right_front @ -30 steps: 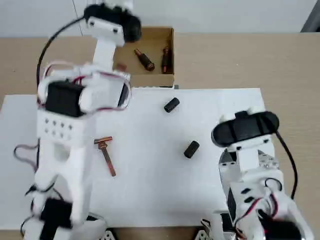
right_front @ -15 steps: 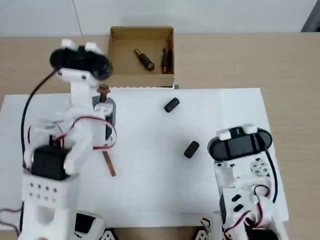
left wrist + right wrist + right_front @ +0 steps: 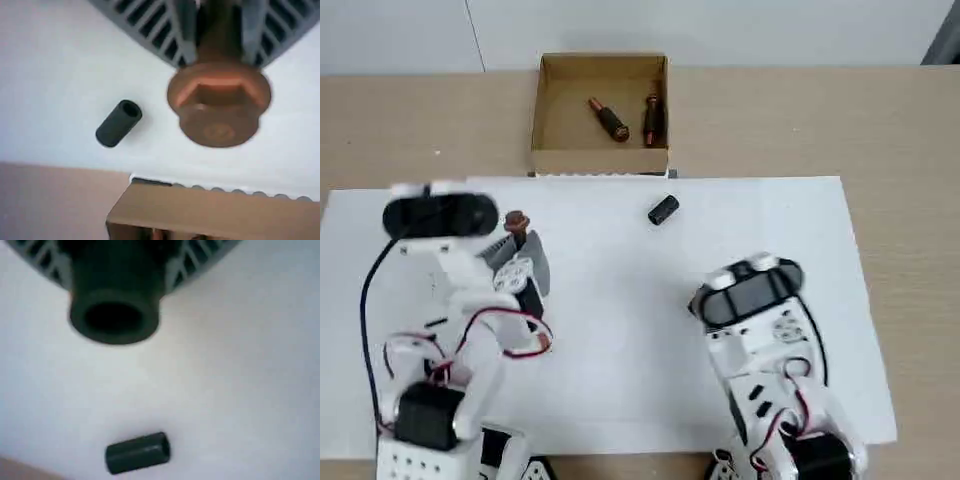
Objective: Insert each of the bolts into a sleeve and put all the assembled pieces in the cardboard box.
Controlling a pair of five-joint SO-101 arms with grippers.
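Sleeve (image 3: 114, 315), black and tubular: I hold it clamped between the grey ribbed jaws of my right gripper (image 3: 117, 262). Its open bore faces the wrist camera. It hangs over the white paper sheet (image 3: 620, 340), in the near right part, with my right arm standing behind it at the near edge.

Bolt (image 3: 218, 100), copper-coloured, with a flanged hex head: my left gripper (image 3: 218, 27) is closed on its shank. The head sticks out past the fingertips toward the far side. This gripper hangs over the left part of the sheet, farther out than the right one and well apart from it.

A loose sleeve (image 3: 663, 210) lies on its side on the far part of the sheet. It is to the right of the bolt head and near the far edge of the sheet, and nothing touches it.

The cardboard box (image 3: 600, 161) stands on the wooden table (image 3: 900, 130), just beyond the sheet's far edge, with its open top up.

Two assembled pieces are inside the box, in its right half. One piece (image 3: 608, 118) lies diagonally on the floor. The other piece (image 3: 651, 118) lies near-to-far beside the right wall.
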